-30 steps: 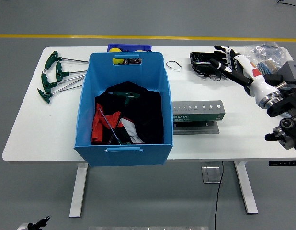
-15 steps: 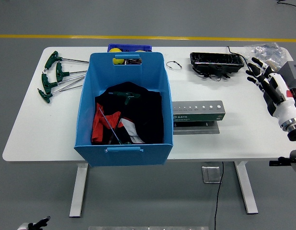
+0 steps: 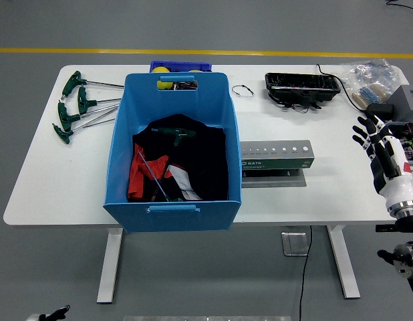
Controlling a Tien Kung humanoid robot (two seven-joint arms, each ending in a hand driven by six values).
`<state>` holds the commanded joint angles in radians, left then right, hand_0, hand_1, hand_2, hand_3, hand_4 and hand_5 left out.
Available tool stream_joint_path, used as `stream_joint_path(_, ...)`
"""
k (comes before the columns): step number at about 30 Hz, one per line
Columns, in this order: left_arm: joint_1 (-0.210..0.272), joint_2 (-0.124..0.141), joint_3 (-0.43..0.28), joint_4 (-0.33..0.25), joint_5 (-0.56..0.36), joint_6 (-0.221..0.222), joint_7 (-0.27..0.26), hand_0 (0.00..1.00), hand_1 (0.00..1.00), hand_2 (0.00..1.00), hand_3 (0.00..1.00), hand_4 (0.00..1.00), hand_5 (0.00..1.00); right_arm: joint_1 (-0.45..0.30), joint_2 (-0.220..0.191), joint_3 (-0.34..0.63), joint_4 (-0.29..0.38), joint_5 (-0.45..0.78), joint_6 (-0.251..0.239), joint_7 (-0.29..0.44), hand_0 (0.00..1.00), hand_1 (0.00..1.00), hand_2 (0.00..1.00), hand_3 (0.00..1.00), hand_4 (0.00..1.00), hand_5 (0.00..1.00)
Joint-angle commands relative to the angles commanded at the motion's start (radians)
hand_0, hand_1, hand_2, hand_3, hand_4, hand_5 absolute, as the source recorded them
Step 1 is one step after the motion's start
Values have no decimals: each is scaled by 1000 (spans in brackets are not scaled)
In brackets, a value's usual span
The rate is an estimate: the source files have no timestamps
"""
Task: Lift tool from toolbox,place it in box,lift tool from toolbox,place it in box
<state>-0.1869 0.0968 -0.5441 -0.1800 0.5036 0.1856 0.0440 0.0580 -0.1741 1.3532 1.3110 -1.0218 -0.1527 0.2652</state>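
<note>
- The right hand (image 3: 378,146) has been drawn back from the black toolbox (image 3: 302,87) to the table's (image 3: 53,180) right edge; its fingers are spread and nothing is held.
- The toolbox is left well apart from the hand, at the back of the table, right of centre.
- One blue box (image 3: 173,150) is seen left of centre, with a green-handled tool (image 3: 177,134) inside on dark cloth.
- Open tabletop is left between toolbox and hand.
- Four green T-handle wrenches (image 3: 76,107) are counted left of the box, and one green holder (image 3: 277,159) just to its right.
</note>
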Motion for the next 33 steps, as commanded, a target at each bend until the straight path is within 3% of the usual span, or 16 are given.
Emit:
stream_joint_path(15,3,3,-7,0,18,-2,2,848,826,808,612,722,547,-13,7,23,2,-36,46,-34,904,856,878,908,998,893)
stream_joint_path(33,-3,0,-6,0,3,-3,-1,847,826,808,613,724,549,5,22,53,-2,-56,48,-77,896,849,874,901,998,926)
